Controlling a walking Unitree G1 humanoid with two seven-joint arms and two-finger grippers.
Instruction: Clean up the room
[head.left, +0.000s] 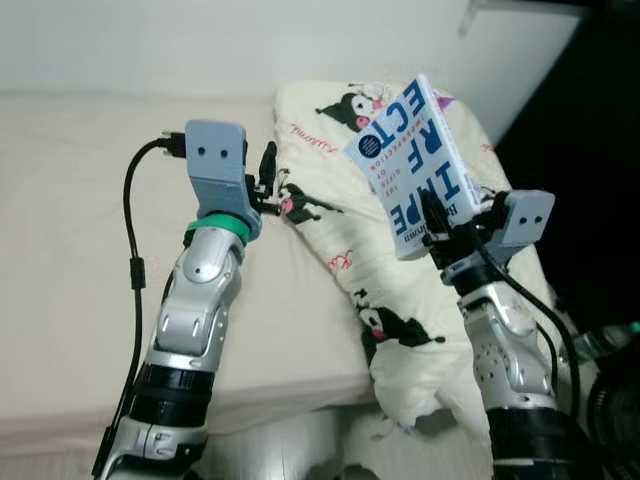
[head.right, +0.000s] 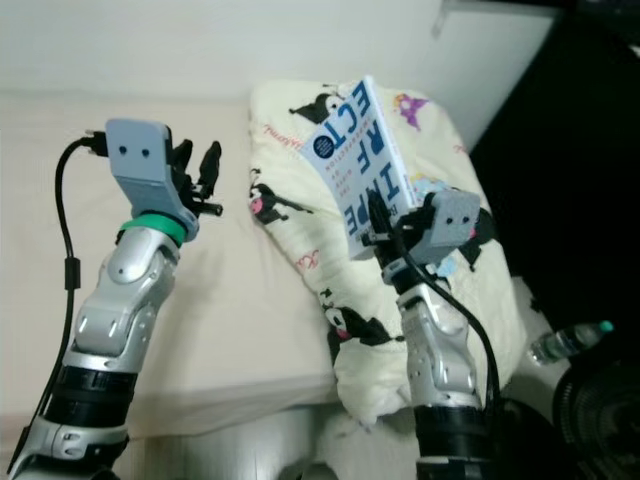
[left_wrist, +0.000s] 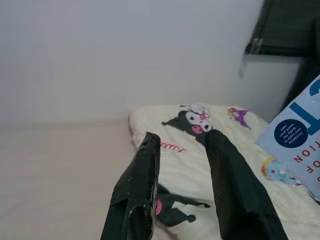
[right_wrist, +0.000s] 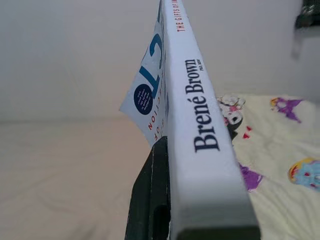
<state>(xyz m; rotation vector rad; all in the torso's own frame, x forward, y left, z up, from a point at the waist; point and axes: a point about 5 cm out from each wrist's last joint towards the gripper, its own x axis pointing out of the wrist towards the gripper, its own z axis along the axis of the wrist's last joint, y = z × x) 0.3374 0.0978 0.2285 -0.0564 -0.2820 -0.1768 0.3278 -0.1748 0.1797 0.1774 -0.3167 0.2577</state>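
A white and blue paperback book (head.left: 415, 165) is held up in the air over a cream blanket printed with cartoon figures (head.left: 330, 215). My right gripper (head.left: 440, 235) is shut on the book's lower edge, and the spine (right_wrist: 200, 130) reads "Brené Brown" in the right wrist view. My left gripper (head.right: 195, 170) hangs open above the bed, just left of the blanket, with nothing between its fingers (left_wrist: 137, 185).
The cream bed (head.left: 70, 250) fills the left side, with a white wall behind it. To the right is a dark area with a plastic bottle (head.right: 570, 340) on the floor. The bed's front edge (head.left: 290, 400) runs below both arms.
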